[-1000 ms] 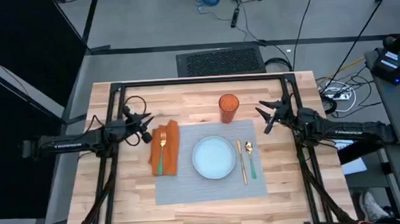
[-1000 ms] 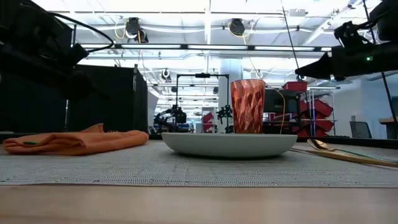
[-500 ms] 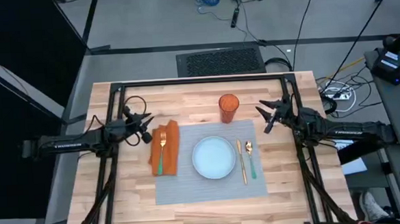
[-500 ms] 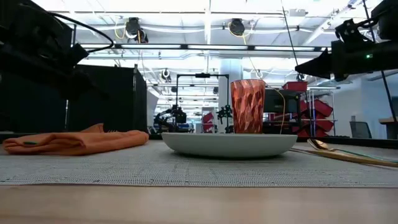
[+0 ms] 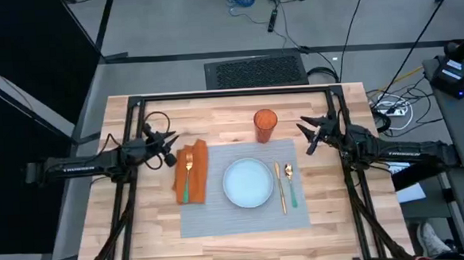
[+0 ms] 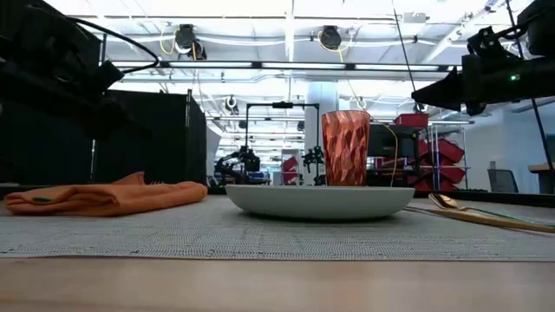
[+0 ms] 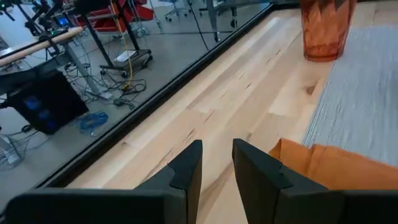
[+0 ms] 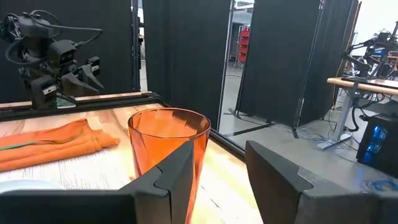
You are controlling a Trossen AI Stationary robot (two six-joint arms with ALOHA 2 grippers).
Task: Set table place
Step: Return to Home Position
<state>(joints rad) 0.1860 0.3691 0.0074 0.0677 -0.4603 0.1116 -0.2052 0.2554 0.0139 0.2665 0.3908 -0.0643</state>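
Hovering above the table (image 5: 117,223) at its right side, the right pincer (image 5: 304,139) has its fingers parted with nothing between them. The orange cup (image 5: 265,124) stands just ahead of its tips, apart from them, at the far edge of the grey placemat (image 5: 213,218). Opposite, the left pincer (image 5: 172,149) hangs over the table's left side, fingers a little apart and empty. The orange napkin (image 5: 199,187) lies just beyond its tips with a gold fork (image 5: 188,174) on it. The placemat lies flat between the two pincers. On it sit the pale plate (image 5: 247,182) and, toward the right pincer, a gold knife (image 5: 280,189) and a green-handled spoon (image 5: 292,192) side by side.
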